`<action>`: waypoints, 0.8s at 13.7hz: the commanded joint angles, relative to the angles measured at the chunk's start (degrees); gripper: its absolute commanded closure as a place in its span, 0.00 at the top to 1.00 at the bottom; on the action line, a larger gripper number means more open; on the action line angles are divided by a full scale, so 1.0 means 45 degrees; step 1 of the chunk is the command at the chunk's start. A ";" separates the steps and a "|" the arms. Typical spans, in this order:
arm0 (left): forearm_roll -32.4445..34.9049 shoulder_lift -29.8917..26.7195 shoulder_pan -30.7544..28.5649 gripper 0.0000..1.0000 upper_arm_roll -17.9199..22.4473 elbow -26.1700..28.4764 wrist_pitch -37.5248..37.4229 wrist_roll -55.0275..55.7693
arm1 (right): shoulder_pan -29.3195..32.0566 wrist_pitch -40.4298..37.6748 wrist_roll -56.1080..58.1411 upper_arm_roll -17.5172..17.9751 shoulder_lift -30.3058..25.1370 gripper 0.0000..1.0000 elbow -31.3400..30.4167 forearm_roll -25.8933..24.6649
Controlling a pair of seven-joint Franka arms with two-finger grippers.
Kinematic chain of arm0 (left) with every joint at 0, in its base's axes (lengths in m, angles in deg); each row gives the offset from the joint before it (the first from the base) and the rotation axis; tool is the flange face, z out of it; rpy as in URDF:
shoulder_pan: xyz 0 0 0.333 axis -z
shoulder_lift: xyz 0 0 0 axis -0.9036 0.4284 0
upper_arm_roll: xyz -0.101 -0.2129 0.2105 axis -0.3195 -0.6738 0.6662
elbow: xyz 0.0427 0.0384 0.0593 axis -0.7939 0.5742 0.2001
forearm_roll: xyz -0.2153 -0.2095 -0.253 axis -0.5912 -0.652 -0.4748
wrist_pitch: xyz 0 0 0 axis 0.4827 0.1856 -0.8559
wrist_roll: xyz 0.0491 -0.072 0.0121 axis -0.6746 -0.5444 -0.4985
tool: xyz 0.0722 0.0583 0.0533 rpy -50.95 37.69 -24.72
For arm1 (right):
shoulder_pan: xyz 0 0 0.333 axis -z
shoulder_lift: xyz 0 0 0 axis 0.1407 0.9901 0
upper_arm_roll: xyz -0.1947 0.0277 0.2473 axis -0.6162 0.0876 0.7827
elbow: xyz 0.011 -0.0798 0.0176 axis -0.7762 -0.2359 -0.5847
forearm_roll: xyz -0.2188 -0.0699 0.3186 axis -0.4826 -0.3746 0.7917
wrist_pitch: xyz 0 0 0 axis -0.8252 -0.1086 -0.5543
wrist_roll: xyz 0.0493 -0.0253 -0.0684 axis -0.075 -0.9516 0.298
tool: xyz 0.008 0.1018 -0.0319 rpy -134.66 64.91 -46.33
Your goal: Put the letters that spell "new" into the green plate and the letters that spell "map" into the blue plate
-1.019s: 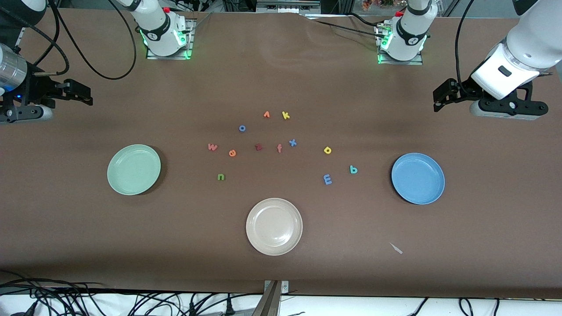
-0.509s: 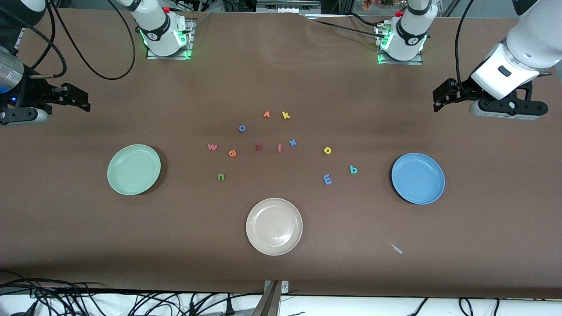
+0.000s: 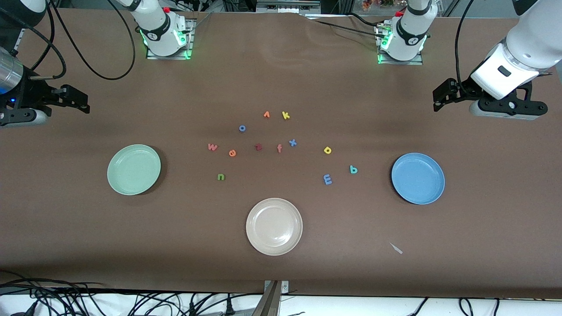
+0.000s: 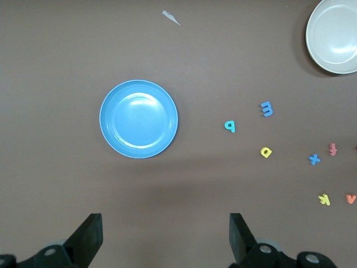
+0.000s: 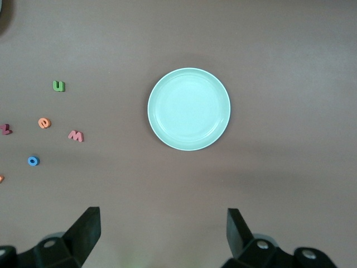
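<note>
The green plate (image 3: 134, 169) lies toward the right arm's end of the table and the blue plate (image 3: 418, 178) toward the left arm's end. Both are empty. Between them on the cloth lie the pink w (image 3: 212, 147), orange e (image 3: 232, 152) and green n (image 3: 221, 177), and nearer the blue plate the blue m (image 3: 327, 179), teal p (image 3: 353, 169) and yellow a (image 3: 327, 150). My right gripper (image 3: 83, 102) hangs open and empty, high over the table by the green plate (image 5: 189, 109). My left gripper (image 3: 437, 100) hangs open and empty by the blue plate (image 4: 139, 119).
A beige plate (image 3: 274, 226) sits nearest the front camera, midway between the two plates. Other letters lie among the task's: blue o (image 3: 242, 128), dark red z (image 3: 258, 147), salmon f (image 3: 279, 149), blue x (image 3: 292, 142), yellow k (image 3: 286, 115). A white scrap (image 3: 396, 248) lies near the front edge.
My right gripper has drifted slightly toward the front edge of the table. The left arm, the plates and the letters have not moved.
</note>
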 commanded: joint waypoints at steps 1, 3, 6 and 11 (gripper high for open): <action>0.0251 -0.0210 0.0034 1.00 -0.0018 0.0159 -0.0076 -0.0251 | 0.0051 -0.0065 -0.0100 -0.0013 0.0032 1.00 0.0087 0.0208; 0.0251 -0.0210 0.0034 1.00 -0.0018 0.0159 -0.0076 -0.0251 | 0.0051 -0.0085 -0.0081 -0.0013 0.0032 1.00 0.0106 0.0208; 0.0251 -0.0210 0.0034 1.00 -0.0095 0.0159 -0.0095 -0.0251 | 0.0051 -0.0104 -0.0081 -0.0013 0.0032 1.00 0.0106 0.0208; 0.0271 -0.0210 0.0034 1.00 -0.0174 0.0159 -0.0076 -0.0251 | 0.0051 -0.0124 -0.0061 -0.0013 0.0032 1.00 0.0087 0.0208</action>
